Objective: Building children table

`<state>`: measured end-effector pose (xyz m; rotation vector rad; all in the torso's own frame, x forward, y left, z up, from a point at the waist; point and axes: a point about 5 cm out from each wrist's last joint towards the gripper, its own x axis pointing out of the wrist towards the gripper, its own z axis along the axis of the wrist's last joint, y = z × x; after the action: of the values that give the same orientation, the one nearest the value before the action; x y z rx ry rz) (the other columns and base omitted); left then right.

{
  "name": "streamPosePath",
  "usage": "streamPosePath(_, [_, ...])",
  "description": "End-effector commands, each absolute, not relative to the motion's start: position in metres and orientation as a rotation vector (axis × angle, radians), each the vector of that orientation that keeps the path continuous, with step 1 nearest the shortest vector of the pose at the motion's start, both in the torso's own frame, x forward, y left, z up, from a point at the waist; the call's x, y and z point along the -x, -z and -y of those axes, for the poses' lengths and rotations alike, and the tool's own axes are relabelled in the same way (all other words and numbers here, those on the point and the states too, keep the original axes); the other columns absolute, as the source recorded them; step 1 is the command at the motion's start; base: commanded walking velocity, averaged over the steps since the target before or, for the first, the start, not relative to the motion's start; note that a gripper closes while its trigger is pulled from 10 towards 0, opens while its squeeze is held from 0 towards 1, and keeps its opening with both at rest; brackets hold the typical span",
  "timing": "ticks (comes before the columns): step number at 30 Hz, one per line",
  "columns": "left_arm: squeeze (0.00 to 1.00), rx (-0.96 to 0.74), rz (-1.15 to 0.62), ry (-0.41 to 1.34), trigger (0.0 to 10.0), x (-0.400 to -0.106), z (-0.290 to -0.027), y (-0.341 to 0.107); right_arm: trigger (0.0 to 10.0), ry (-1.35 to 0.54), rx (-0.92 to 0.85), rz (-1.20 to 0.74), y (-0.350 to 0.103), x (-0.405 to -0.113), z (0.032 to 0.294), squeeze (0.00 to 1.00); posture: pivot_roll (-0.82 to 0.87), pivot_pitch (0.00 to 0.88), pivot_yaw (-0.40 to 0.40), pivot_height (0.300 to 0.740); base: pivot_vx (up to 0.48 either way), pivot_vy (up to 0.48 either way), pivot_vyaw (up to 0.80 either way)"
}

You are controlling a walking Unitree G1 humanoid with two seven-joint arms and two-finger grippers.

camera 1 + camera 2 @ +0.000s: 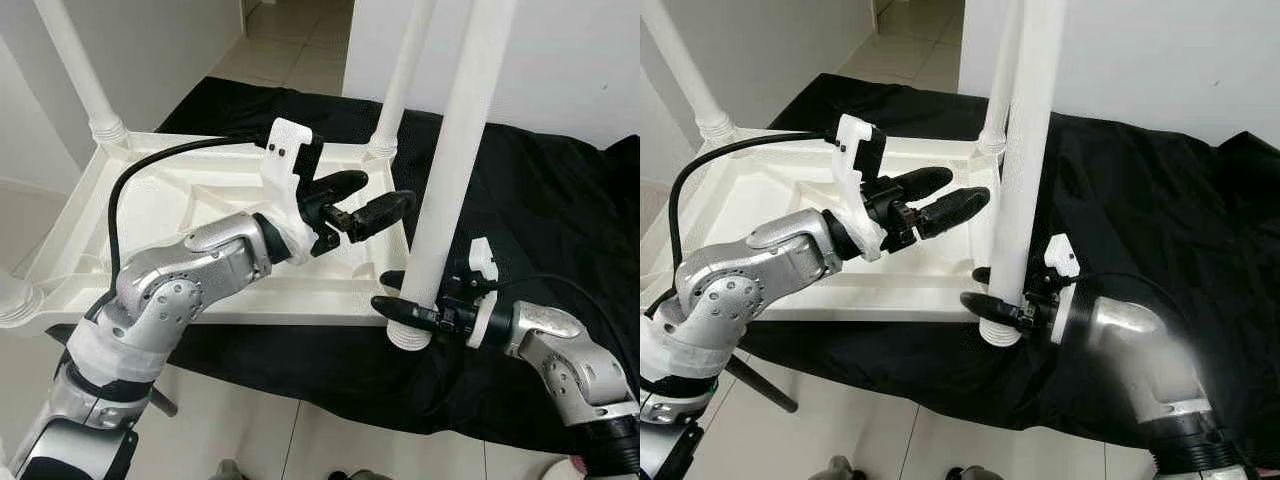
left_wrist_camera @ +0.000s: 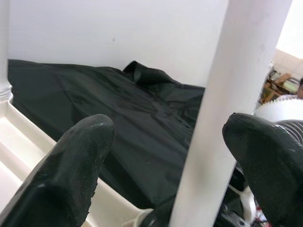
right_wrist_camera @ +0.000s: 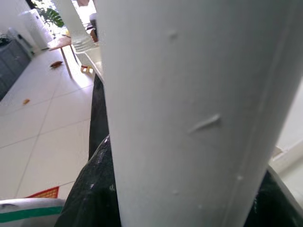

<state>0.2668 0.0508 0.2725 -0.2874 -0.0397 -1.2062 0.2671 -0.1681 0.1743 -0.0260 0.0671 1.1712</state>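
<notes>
Table top lies upside down on black cloth. Our right gripper pinches last leg near its bottom; left gripper spread. Keep leg straight w/ corner hole.

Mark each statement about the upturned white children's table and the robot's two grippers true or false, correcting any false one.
1. The right gripper grips a table leg near its threaded end. True.
2. The left gripper holds a leg. False: it is open, holding nothing.
3. The tabletop lies underside up. True.
4. The cloth beneath it is white. False: it is black.
</notes>
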Motion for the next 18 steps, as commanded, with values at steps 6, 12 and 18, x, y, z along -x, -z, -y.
streamPosePath(6, [0.00,0.246,0.168,1.998,10.0,-0.221,-0.048,-0.286,10.0,-1.212,0.012,-0.076,-0.175,-0.269,0.169,0.00,0.00,0.073,-0.063,0.740,0.000,0.000,0.00])
streamPosePath(12, [0.00,0.194,0.144,2.033,10.0,-0.219,-0.041,-0.282,10.0,-1.211,-0.026,-0.054,-0.180,-0.272,0.165,0.00,-0.01,0.072,-0.060,0.740,0.000,0.000,0.00])
streamPosePath(18, [0.00,0.158,0.148,2.074,10.0,-0.218,-0.033,-0.284,10.0,-1.283,-0.090,-0.054,-0.180,-0.270,0.153,0.00,-0.01,0.070,-0.061,0.740,0.000,0.000,0.00])
